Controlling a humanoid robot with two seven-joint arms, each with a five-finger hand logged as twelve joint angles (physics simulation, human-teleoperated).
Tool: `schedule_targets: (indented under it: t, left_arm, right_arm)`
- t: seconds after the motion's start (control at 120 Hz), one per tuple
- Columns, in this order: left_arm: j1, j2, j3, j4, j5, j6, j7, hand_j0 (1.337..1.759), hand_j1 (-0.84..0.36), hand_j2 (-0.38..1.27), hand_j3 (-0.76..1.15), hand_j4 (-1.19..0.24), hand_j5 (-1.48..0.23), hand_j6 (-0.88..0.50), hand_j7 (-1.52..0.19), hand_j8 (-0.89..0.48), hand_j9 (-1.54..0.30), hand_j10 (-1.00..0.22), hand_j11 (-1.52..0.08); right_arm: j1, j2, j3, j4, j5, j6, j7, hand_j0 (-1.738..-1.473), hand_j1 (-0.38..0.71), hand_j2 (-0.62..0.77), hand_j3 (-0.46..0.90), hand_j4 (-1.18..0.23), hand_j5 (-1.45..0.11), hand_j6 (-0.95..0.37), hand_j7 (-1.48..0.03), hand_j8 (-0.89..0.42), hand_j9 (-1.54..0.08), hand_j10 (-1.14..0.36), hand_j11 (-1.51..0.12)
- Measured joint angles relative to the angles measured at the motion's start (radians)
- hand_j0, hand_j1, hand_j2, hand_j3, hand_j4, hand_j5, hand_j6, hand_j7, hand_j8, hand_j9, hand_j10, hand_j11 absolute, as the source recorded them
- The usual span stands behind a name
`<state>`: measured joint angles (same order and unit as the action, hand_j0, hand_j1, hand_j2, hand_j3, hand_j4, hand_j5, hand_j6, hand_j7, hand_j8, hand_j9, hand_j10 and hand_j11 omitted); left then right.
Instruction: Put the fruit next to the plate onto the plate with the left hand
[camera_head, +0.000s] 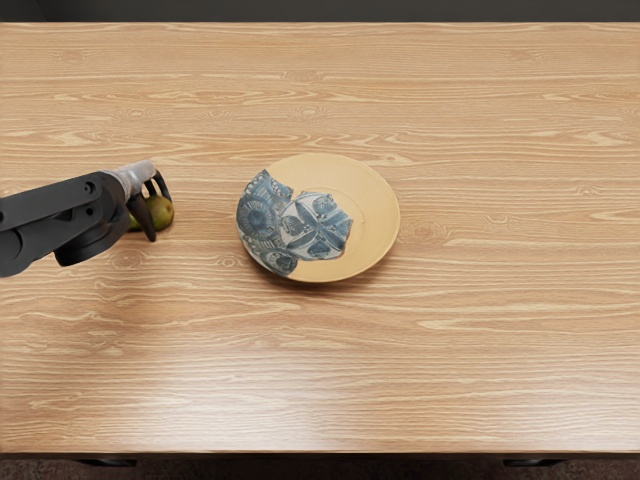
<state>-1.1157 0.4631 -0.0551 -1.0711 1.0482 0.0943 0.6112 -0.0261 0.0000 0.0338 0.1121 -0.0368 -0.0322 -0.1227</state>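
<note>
A small yellow-green fruit (159, 211) lies on the wooden table to the left of the plate. The plate (372, 203) is tan with a blue and white patterned patch over its left half and sits near the table's middle. My left hand (150, 205) comes in from the left edge on a dark arm, its dark fingers (146, 217) curled over and around the fruit, which still rests at table level. Part of the fruit is hidden behind the fingers. A clear gap of bare wood separates fruit and plate.
The wooden table (480, 360) stretches wide on every side of the plate. Its front edge runs along the bottom of the view and its far edge along the top.
</note>
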Motion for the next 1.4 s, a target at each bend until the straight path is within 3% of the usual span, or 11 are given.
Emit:
schedule_targets:
  t: [0.042,0.075,0.225,0.308,0.392,0.425,0.608,0.75,0.95,1.4]
  left_arm:
    - [0.004,0.0,-0.001,0.0,0.003,0.0,0.0,1.648,-0.32,0.47,0.0,-0.55,-0.99,-0.39,-1.01,-0.45,-1.02,-0.6,-1.02]
    - [0.008,0.0,-0.003,-0.001,0.009,-0.001,0.0,1.644,-0.39,0.63,0.0,-0.5,-1.0,-0.37,-1.03,-0.42,-1.04,-0.59,-1.04]
    - [0.008,-0.002,-0.002,0.0,0.012,-0.003,0.0,1.635,-0.5,0.87,0.0,-0.39,-1.06,-0.28,-1.08,-0.39,-1.09,-0.53,-1.09]
    - [-0.005,0.001,-0.003,0.0,-0.016,-0.003,0.0,1.638,-0.38,0.62,0.0,-0.4,-1.06,-0.29,-1.08,-0.41,-1.08,-0.56,-1.09]
    - [-0.031,0.003,-0.01,0.003,-0.065,-0.003,0.0,1.643,-0.3,0.54,0.0,-0.46,-1.07,-0.34,-1.07,-0.46,-1.07,-0.62,-1.07]
    - [-0.044,0.007,-0.017,0.006,-0.095,-0.003,0.0,1.645,-0.26,0.43,0.0,-0.48,-1.07,-0.36,-1.07,-0.47,-1.07,-0.64,-1.07]
    - [-0.07,0.031,-0.079,0.022,-0.258,-0.005,-0.001,1.65,-0.22,0.36,0.0,-0.5,-1.06,-0.39,-1.06,-0.49,-1.05,-0.69,-1.06]
    - [-0.082,0.035,-0.127,0.03,-0.362,-0.008,-0.001,1.652,-0.26,0.43,0.0,-0.49,-1.05,-0.37,-1.06,-0.47,-1.04,-0.72,-1.05]
    - [-0.095,0.035,-0.208,0.033,-0.471,-0.02,0.0,1.653,-0.25,0.37,0.0,-0.49,-1.05,-0.38,-1.05,-0.48,-1.03,-0.75,-1.04]
    - [-0.16,-0.015,-0.287,0.031,-0.647,-0.175,0.0,1.655,-0.4,0.72,0.0,-0.48,-1.05,-0.36,-1.05,-0.46,-1.02,-0.77,-1.02]
  right_arm:
    - [0.0,0.0,0.0,0.0,0.0,0.0,0.0,-1.658,-0.35,0.0,0.0,0.0,0.0,0.0,0.0,0.0,0.0,0.0,0.0]
    - [0.0,0.0,0.0,0.0,0.0,0.0,0.0,-1.658,-0.35,0.0,0.0,0.0,0.0,0.0,0.0,0.0,0.0,0.0,0.0]
    - [0.0,0.0,0.0,0.0,0.0,0.0,0.0,-1.658,-0.35,0.0,0.0,0.0,0.0,0.0,0.0,0.0,0.0,0.0,0.0]
    - [0.0,0.0,0.0,0.0,0.0,0.0,0.0,-1.658,-0.35,0.0,0.0,0.0,0.0,0.0,0.0,0.0,0.0,0.0,0.0]
    - [0.0,0.0,0.0,0.0,0.0,0.0,0.0,-1.658,-0.35,0.0,0.0,0.0,0.0,0.0,0.0,0.0,0.0,0.0,0.0]
    - [0.0,0.0,0.0,0.0,0.0,0.0,0.0,-1.658,-0.35,0.0,0.0,0.0,0.0,0.0,0.0,0.0,0.0,0.0,0.0]
    - [0.0,0.0,0.0,0.0,0.0,0.0,0.0,-1.658,-0.35,0.0,0.0,0.0,0.0,0.0,0.0,0.0,0.0,0.0,0.0]
    - [0.0,0.0,0.0,0.0,0.0,0.0,0.0,-1.658,-0.35,0.0,0.0,0.0,0.0,0.0,0.0,0.0,0.0,0.0,0.0]
    - [0.0,0.0,0.0,0.0,0.0,0.0,0.0,-1.658,-0.35,0.0,0.0,0.0,0.0,0.0,0.0,0.0,0.0,0.0,0.0]
    - [0.0,0.0,-0.001,0.0,0.0,0.0,0.0,-1.658,-0.35,0.0,0.0,0.0,0.0,0.0,0.0,0.0,0.0,0.0,0.0]
